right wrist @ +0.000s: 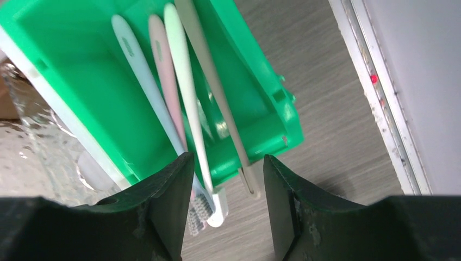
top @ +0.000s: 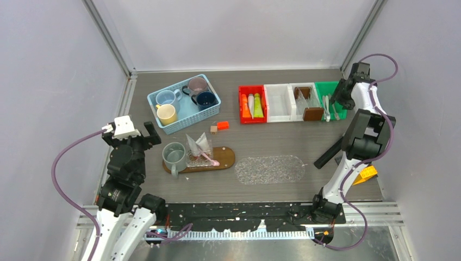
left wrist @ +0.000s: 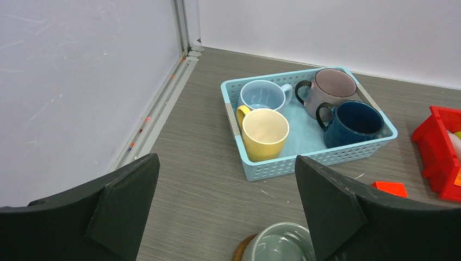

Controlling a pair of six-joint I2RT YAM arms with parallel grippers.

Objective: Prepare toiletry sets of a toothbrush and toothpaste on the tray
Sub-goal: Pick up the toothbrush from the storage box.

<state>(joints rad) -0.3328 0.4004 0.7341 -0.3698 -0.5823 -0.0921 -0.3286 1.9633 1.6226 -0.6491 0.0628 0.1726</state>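
Note:
Several toothbrushes [right wrist: 187, 103] lie in the green bin [right wrist: 255, 98], their heads sticking out over its near edge. My right gripper [right wrist: 225, 204] hangs open over those heads: a white and a beige one are between the fingers, not pinched. From above it sits at the green bin [top: 326, 89] as the right gripper [top: 332, 104]. Toothpaste tubes [top: 253, 106] lie in the red bin [top: 242, 89]. The wooden tray [top: 225, 157] holds a grey-green mug [top: 174, 155], a pink toothbrush [top: 211, 160] and clear wrappers. My left gripper [left wrist: 225, 212] is wide open and empty above that mug [left wrist: 280, 244].
A light blue basket [left wrist: 304, 163] holds cream-yellow, light blue, mauve and navy mugs. Two white bins [top: 280, 102] stand between the red and green ones, one holding brown blocks. A clear oval tray [top: 270, 169] lies right of the wooden one. Small orange pieces [top: 222, 125] lie nearby.

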